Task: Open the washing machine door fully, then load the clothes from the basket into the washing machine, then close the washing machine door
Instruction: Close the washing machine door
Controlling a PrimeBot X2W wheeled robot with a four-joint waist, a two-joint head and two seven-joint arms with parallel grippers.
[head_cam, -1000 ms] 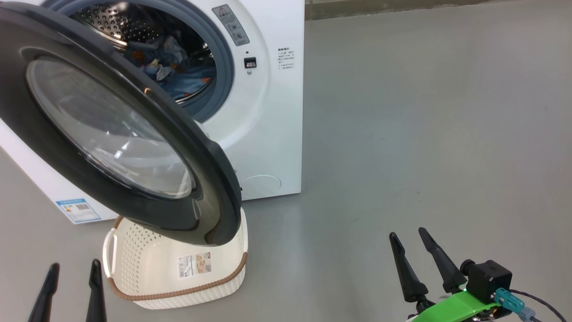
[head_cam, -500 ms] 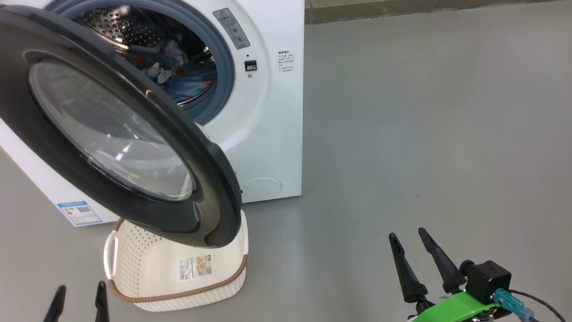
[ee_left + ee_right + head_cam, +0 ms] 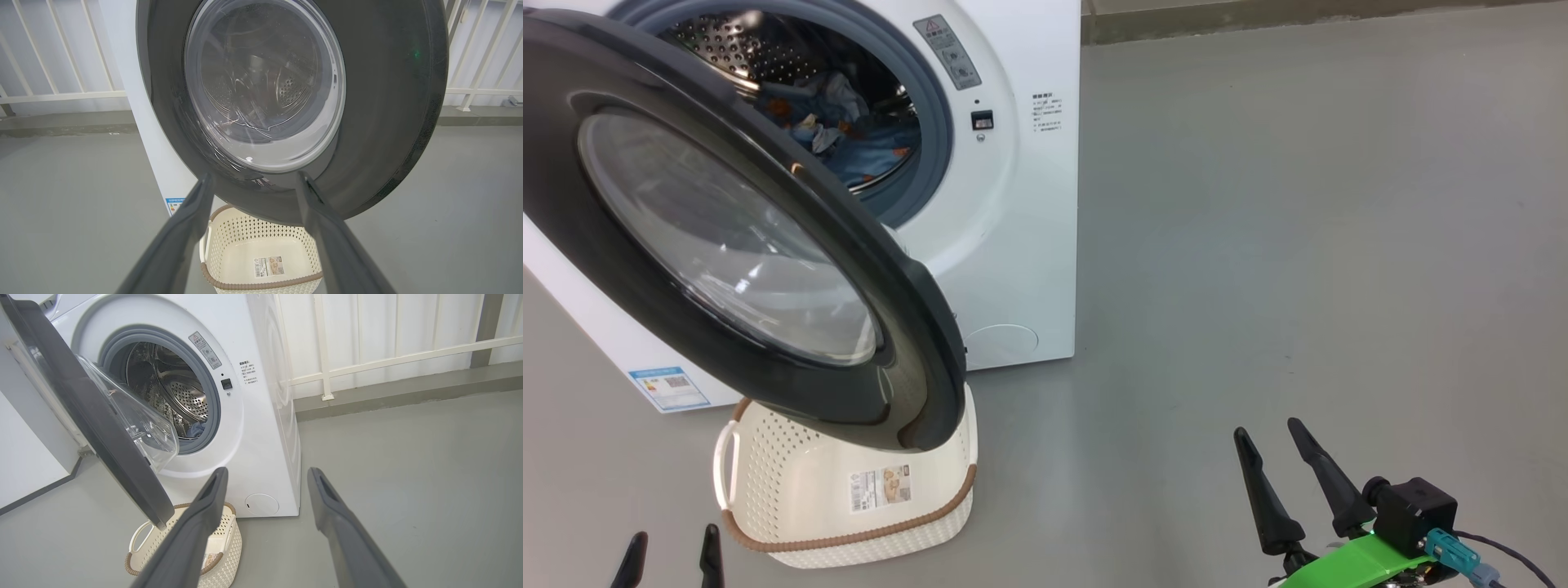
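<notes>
While the washing machine door (image 3: 727,237) stands swung out at an angle toward the near left, its wide black rim and bulging glass bowl cover the left part of the opening in the head view. Its lowest edge overhangs the far side of the basket (image 3: 866,535). Past the door, the clothes (image 3: 866,151) lie inside the steel drum (image 3: 719,41), light blue fabric with orange-brown prints and a bit of white, ringed by the grey gasket (image 3: 935,122). The washing machine (image 3: 1021,245) is at the far left of the scene, with a blue label (image 3: 668,388) at its lower left corner and a round filter cap (image 3: 1001,339) at the lower right.

The basket sits on the grey floor (image 3: 1298,204) just in front of the machine, under the door, its cream bottom and the paper label (image 3: 880,486) on it in plain view.

The left gripper (image 3: 674,532) is at the near left, just beside the basket's near left corner without touching it. Its fingers are spread with nothing between them, and in the left wrist view they point toward the door's lower rim.

The right gripper (image 3: 1266,426) hovers at the near right, well apart from machine and basket, fingers likewise spread and empty, rising from a green bracket (image 3: 1356,563). A white railing (image 3: 388,359) runs behind the machine.
</notes>
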